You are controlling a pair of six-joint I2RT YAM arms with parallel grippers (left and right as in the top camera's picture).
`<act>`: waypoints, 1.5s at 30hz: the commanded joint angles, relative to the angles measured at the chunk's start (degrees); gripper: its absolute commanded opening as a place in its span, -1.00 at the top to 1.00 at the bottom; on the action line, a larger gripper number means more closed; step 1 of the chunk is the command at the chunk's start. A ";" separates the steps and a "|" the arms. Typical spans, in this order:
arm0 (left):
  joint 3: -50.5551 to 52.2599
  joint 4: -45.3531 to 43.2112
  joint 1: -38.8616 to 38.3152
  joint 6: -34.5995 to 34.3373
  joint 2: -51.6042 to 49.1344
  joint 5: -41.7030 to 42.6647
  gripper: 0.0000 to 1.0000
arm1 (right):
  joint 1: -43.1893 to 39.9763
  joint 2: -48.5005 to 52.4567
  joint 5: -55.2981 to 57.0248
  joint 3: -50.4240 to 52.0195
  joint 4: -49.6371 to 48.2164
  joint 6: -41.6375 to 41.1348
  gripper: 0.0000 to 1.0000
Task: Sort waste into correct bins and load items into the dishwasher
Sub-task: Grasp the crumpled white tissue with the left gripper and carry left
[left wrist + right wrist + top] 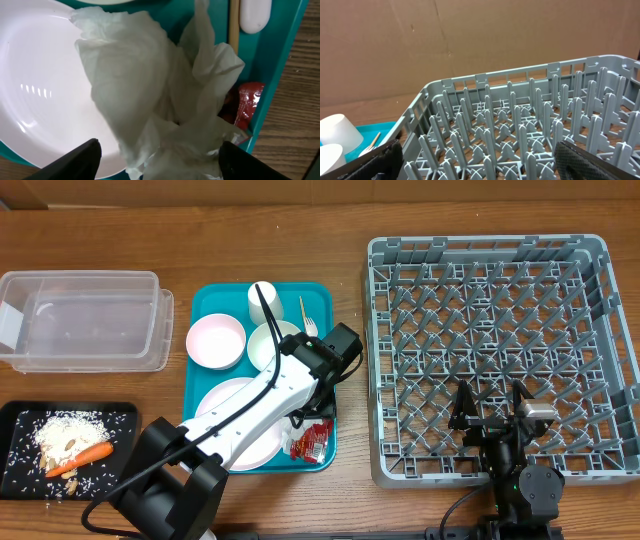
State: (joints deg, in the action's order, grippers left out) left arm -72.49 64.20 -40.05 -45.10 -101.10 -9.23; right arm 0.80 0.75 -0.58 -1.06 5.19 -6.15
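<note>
Crumpled white paper napkin (165, 100) is heaped on the flat teal plastic tray (282, 45), partly over the big white round plate (40, 95), dead centre between the left claw's (160, 159) wide-apart fingers, while the right claw (491, 406), wide too, hangs way off over the grey plastic dish rack (400, 255).

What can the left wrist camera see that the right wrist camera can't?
Only the left wrist camera shows the crumpled white napkin lying partly over a big white plate, with a red wrapper tucked beside it. Only the right wrist camera shows the grey dish rack with its pegs, the brown cardboard wall behind it and a white cup. Both catch a bit of the teal tray.
</note>
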 commanded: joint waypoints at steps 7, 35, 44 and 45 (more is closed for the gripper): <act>0.44 -1.66 1.11 0.37 0.15 0.31 0.22 | -0.22 -0.26 0.52 0.61 -0.37 0.15 -1.00; -13.29 7.65 21.05 5.79 17.14 -9.51 0.92 | -0.22 -0.26 0.52 0.61 -0.35 0.15 -1.00; -13.16 -10.60 50.62 8.33 14.64 -9.92 0.89 | -0.22 -0.26 0.52 0.61 -0.35 0.15 -1.00; -13.16 -11.74 52.70 8.31 13.53 -9.75 0.88 | -0.22 -0.26 0.52 0.61 -0.35 0.15 -1.00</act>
State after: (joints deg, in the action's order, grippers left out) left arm -84.79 54.81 6.94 -38.26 -85.14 -18.17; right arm 0.78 0.75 -0.62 -1.06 5.21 -6.17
